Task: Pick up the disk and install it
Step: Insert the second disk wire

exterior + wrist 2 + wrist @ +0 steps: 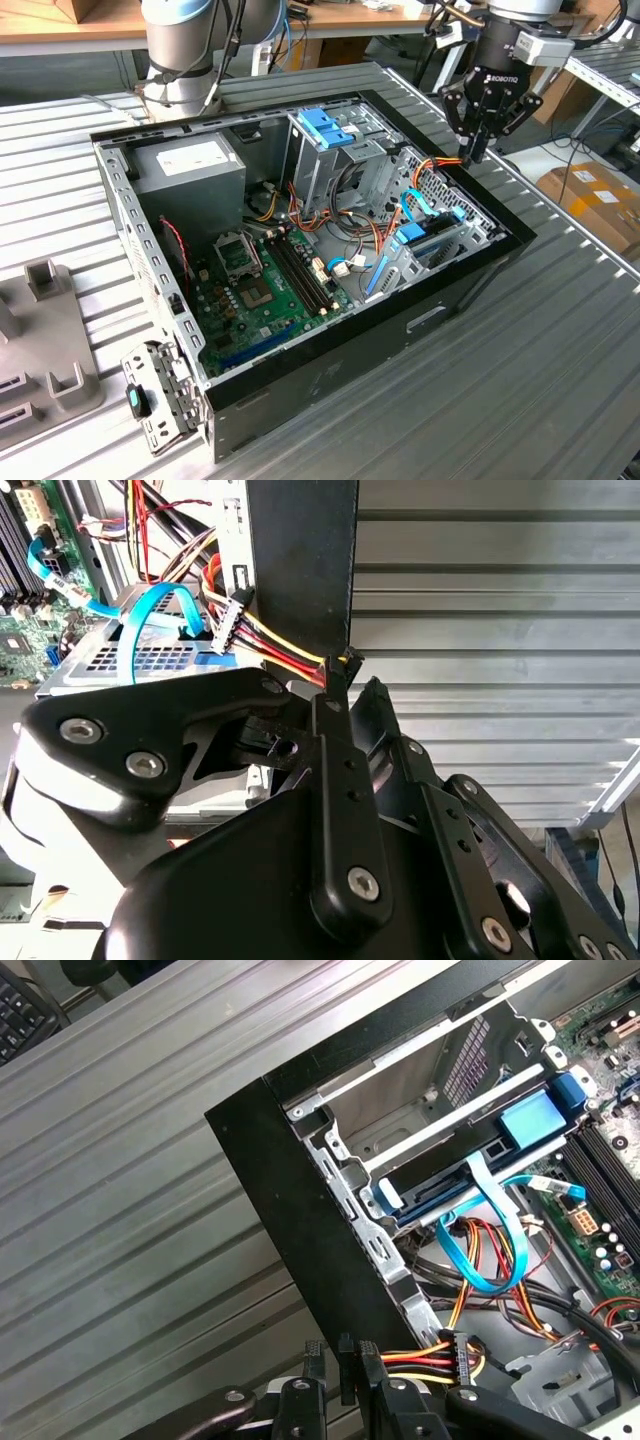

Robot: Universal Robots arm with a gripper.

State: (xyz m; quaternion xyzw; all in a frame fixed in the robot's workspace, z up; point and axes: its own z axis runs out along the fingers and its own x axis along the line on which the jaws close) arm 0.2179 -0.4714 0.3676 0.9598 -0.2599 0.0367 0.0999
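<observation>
The disk (432, 238) lies in the low drive bay inside the open computer case, at the exterior view's right. Light-blue rails run along it and a blue data cable (490, 1225) loops over it. In the first wrist view the disk (440, 1198) shows as a dark slab with a light-blue tab at its end. My gripper (477, 152) hangs above the case's black wall near its far right corner, partly shut, with power wires between its fingers. In both wrist views the fingertips (340, 1355) pinch a bundle of red, yellow and black power wires (275, 650) at that wall.
The black case wall (300, 1190) rises just beside the fingers. A tall metal cage with a blue handle (325, 125) stands mid-case, and a grey power supply (190, 165) sits at the back left. The green motherboard (265, 290) lies below. Ribbed metal tabletop (540, 340) surrounds the case.
</observation>
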